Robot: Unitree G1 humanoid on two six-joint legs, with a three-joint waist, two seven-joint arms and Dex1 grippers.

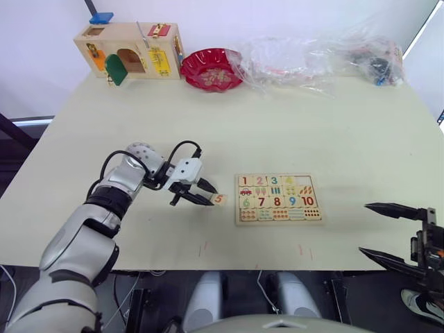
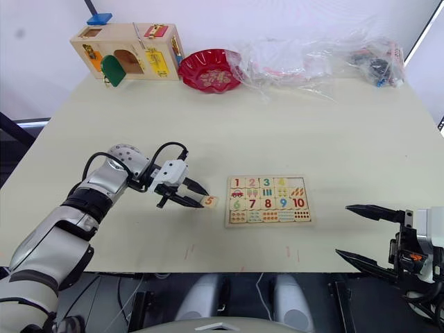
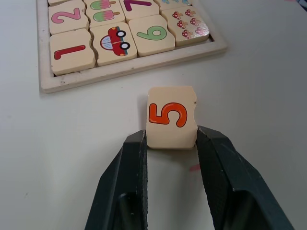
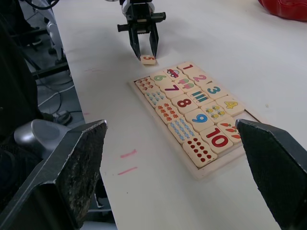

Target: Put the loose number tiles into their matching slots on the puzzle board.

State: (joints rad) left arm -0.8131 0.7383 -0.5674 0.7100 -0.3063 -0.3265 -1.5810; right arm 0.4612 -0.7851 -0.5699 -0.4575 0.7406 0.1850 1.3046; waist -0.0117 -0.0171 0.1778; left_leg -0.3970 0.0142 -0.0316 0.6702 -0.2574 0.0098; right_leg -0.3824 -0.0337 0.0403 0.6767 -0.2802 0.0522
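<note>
the left gripper [image 3: 171, 143] clamps its two fingers on the side edges of the 5 tile [image 3: 171, 116], just beside the puzzle board [image 1: 279, 198] on the table [image 1: 277, 125]; the tile looks light, stiff and smooth, best gripped by opposite edges, while the right gripper [image 1: 388, 232] stands spread apart.

One puzzle board [image 1: 279, 198] lay on the counter [image 1: 277, 132], with four number tiles seated in its top row. One loose tile, the 5 [image 3: 171, 116], sat at its 9 o'clock. One latch box [image 1: 129, 50], one red bowl [image 1: 211, 69].
</note>
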